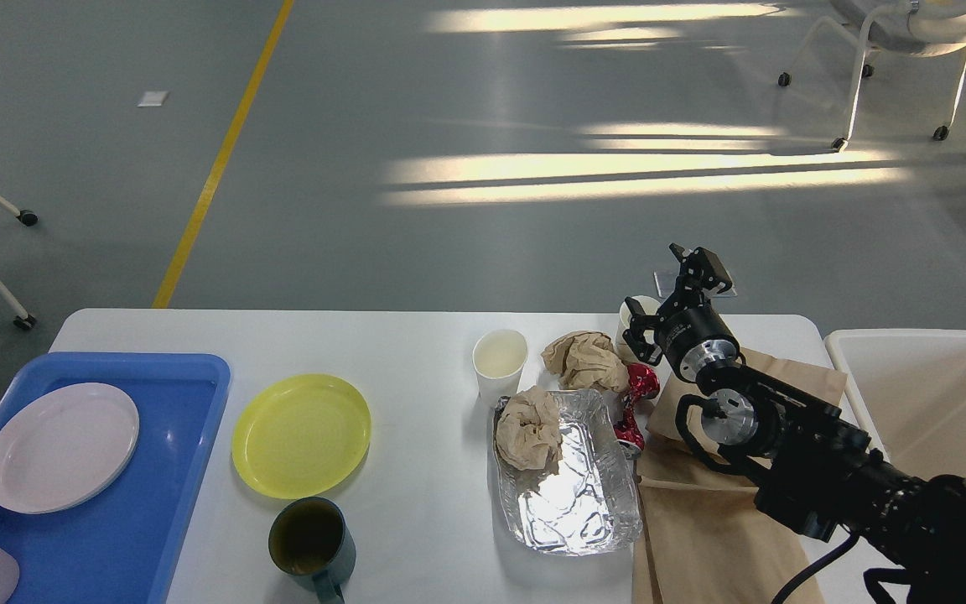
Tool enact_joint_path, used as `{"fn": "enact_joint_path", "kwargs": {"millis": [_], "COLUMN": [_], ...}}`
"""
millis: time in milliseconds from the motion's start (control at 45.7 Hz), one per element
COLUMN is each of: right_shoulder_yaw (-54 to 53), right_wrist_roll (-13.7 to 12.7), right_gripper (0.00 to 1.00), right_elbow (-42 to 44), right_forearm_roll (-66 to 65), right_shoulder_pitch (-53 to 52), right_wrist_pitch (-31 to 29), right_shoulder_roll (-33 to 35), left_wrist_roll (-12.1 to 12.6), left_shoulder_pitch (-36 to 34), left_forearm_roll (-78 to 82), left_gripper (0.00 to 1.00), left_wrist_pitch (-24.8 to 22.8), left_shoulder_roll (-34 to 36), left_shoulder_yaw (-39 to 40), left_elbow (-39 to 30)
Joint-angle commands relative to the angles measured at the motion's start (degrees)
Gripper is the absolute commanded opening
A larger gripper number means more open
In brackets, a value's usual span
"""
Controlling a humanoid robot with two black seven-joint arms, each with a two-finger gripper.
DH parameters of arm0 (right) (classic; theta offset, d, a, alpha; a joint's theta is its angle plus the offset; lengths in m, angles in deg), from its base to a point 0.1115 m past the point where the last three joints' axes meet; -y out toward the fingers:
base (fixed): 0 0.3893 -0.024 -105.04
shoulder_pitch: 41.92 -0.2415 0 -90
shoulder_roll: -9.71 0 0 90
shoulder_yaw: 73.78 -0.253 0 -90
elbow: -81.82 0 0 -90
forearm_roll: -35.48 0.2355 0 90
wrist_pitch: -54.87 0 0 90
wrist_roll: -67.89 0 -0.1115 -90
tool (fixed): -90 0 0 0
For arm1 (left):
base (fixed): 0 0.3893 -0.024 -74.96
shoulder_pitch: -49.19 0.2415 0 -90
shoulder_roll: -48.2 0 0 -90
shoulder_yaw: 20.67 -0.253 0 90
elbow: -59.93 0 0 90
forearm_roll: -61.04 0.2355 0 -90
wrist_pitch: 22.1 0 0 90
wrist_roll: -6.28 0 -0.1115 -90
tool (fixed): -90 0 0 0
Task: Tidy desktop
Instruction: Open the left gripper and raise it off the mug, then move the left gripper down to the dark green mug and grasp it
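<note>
One spread right gripper (667,294) above the cluttered desktop (416,352), grey floor (449,235) beyond.

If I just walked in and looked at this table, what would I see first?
Probably the big black robot arm reaching in from the right, its gripper open above a white cup at the table's far edge. Next, the shiny foil tray in the middle, with a crumpled brown paper ball in it. Then the bright yellow plate beside the blue tray on the left.
</note>
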Motion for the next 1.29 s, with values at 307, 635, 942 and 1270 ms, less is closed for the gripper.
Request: {"fn": "enact_joint_path", "kwargs": {"millis": [307,635,942,1270], "right_shoulder_yaw": [0.0,0.0,0.0,0.0], "right_wrist_roll": [0.0,0.0,0.0,0.0], "right_gripper": [1.0,1.0,1.0,1.0], "right_elbow": [0.09,0.0,0.0,0.0], "right_forearm_roll": [0.0,0.0,0.0,0.0], "right_shoulder_pitch": [-0.03,0.06,0.06,-0.03], "right_wrist_pitch": [0.0,0.0,0.0,0.0], "right_shoulder_roll": [0.0,0.0,0.0,0.0], "left_wrist_roll": [-0.18,-2.81,-10.02,-13.36], "left_shoulder_pitch": [-20.28,-31.01,-39.88,-42.88], "left_forearm_roll": [0.17,-0.53,-0.53,-0.62], "left_gripper": [0.8,0.88,0.88,0.88], "left_wrist_pitch": [0.0,0.0,0.0,0.0], "left_shoulder_roll": [-4.83,-23.2,-35.33,-41.23], "left_shoulder_yaw": [-12.74,-22.5,-23.47,-21.1], "left_elbow": [-1.05,-9.31,-19.94,-23.9]}}
